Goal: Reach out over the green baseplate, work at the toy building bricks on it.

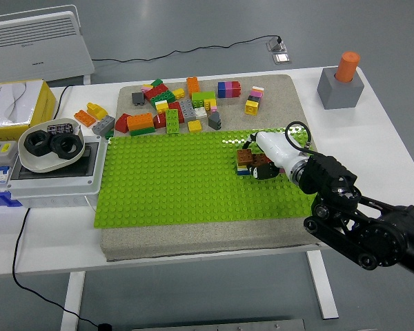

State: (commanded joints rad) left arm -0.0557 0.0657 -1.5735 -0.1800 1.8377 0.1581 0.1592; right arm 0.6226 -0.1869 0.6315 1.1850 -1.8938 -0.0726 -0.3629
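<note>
Your right hand (263,164) sits over the right part of the green baseplate (172,186), its dark fingers curled down around a small brick stack (246,162) that shows a brown top and a blue and yellow layer underneath; it looks like a grasp on that stack, though you cannot see every fingertip. Treat the stack as light, rigid plastic: it will not deform, but the smooth sides are likely slippery, so pinch it on 2 opposite side faces low down rather than by the studs on top. Expect the stud fit to resist, so a straight pull may lift the thin baseplate off the grey mat (193,241) under it, and a slight rocking motion should free it more cleanly. The loose bricks (172,110) lie heaped on the mat just beyond the baseplate's far edge, well apart from your hand. What you cannot make out: the white wrist cover hides the stack's right side, so how many bricks it holds and whether it is pressed onto the studs is unclear. Your left arm is out of view.
</note>
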